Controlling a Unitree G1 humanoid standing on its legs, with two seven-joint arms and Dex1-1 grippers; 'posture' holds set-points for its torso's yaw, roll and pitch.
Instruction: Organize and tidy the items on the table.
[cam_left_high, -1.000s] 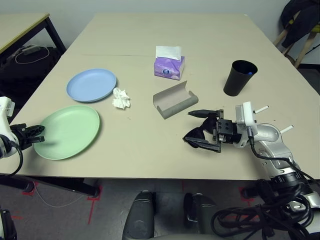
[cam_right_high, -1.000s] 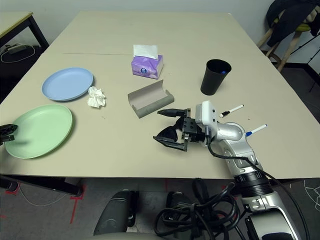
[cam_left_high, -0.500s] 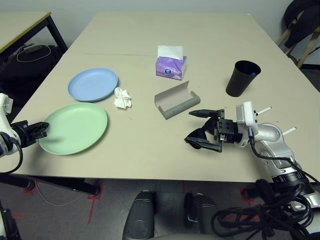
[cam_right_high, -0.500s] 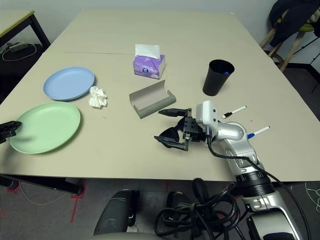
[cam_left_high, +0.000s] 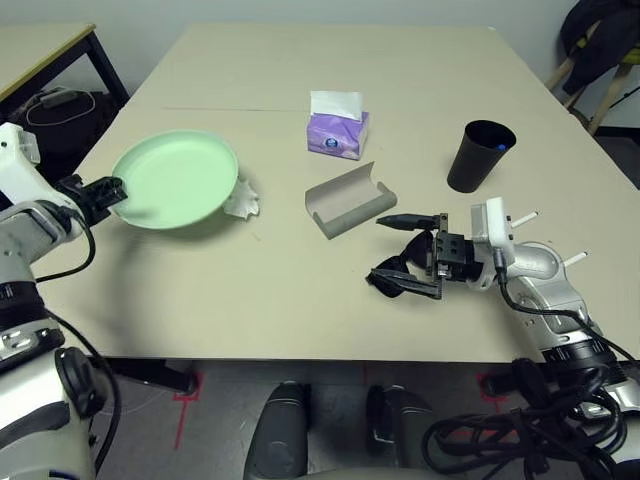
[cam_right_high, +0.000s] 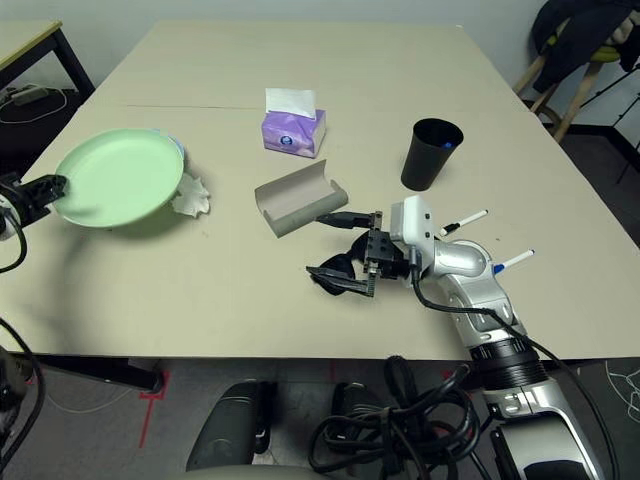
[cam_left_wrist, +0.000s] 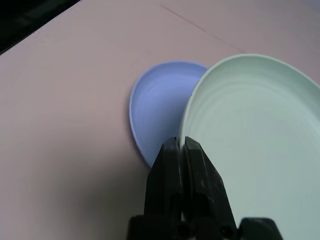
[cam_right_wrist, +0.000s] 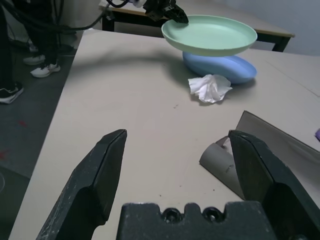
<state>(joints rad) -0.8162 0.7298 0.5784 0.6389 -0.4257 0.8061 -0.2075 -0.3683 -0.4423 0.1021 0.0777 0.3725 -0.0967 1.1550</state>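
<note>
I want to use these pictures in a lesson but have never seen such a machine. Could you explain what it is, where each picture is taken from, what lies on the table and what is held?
It is a humanoid robot with two arms, each ending in a two-fingered tool. Two pictures come from its head, looking down at the beige table; two come from cameras on its wrists.

The left tool is shut on the rim of the green plate, lifted above the blue plate. The right tool stands open by the black sunglasses, not gripping them.

On the table lie a crumpled tissue, a grey glasses case, a purple tissue box, a black cup and white pens.
</note>
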